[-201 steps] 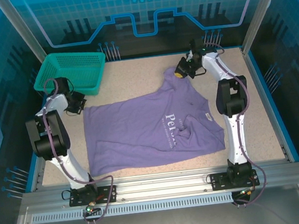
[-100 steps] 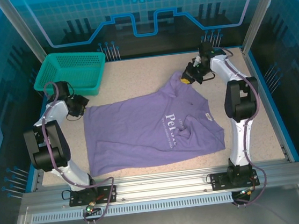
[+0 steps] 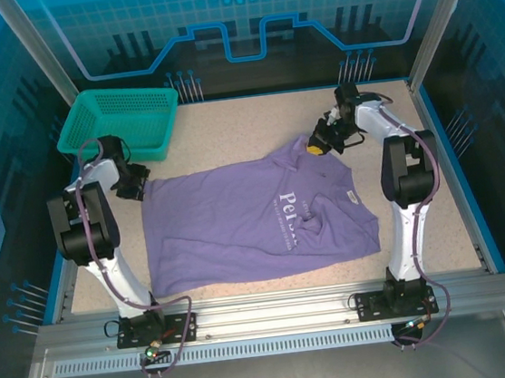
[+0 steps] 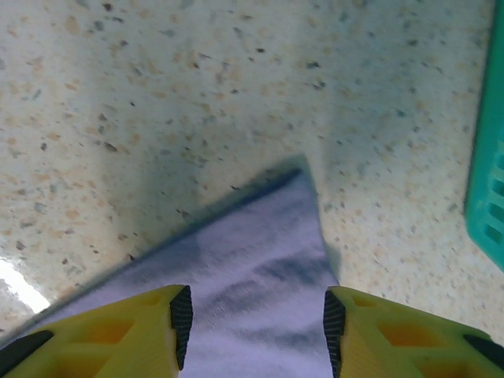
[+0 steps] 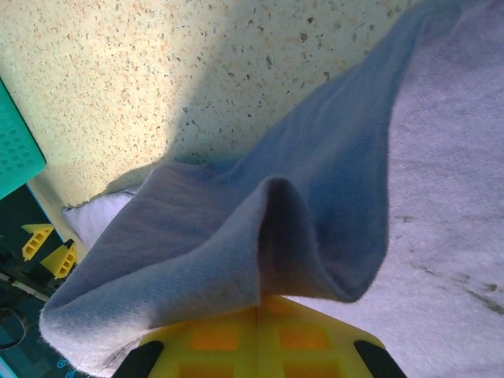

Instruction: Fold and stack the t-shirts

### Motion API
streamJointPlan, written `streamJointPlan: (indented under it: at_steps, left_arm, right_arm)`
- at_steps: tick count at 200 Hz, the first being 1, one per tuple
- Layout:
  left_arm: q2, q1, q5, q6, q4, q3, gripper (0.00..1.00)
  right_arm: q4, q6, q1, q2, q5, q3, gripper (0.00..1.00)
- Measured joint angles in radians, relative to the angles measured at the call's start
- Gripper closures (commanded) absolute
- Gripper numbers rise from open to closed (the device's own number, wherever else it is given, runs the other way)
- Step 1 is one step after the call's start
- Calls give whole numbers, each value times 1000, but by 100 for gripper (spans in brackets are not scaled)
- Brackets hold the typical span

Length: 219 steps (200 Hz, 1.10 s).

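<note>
One lavender t-shirt (image 3: 256,216) lies spread at middle of table (image 3: 227,123), chest lettering up, between both arms. I see left gripper (image 4: 253,319) with jaws apart, low over shirt's far-left corner; fabric flat on tabletop between fingers, not pinched. Right gripper (image 3: 320,143) clamped on bunched fold at shirt's far-right edge, cloth raised there. Teal basket (image 3: 117,122) sits at far-left corner, apart from shirt.
</note>
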Motion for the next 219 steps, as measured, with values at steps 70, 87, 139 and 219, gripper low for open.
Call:
streamJointPlan:
  at_steps: [70,87,139,219]
  left_arm:
    - [132,-14,-68,24,-89,184,52]
    - [150,-20,-82,46,-112,212,55]
    - [196,-40,-108,97,-159,259,66]
    - [193,-42,-126,150,-173,255,100]
  right_arm:
    - [8,-4,0,-27,0,0,100]
    - [7,-4,0,-27,0,0,100]
    - [7,-4,0,-27,0,0,100]
    - [7,-4,0,-27,0,0,100]
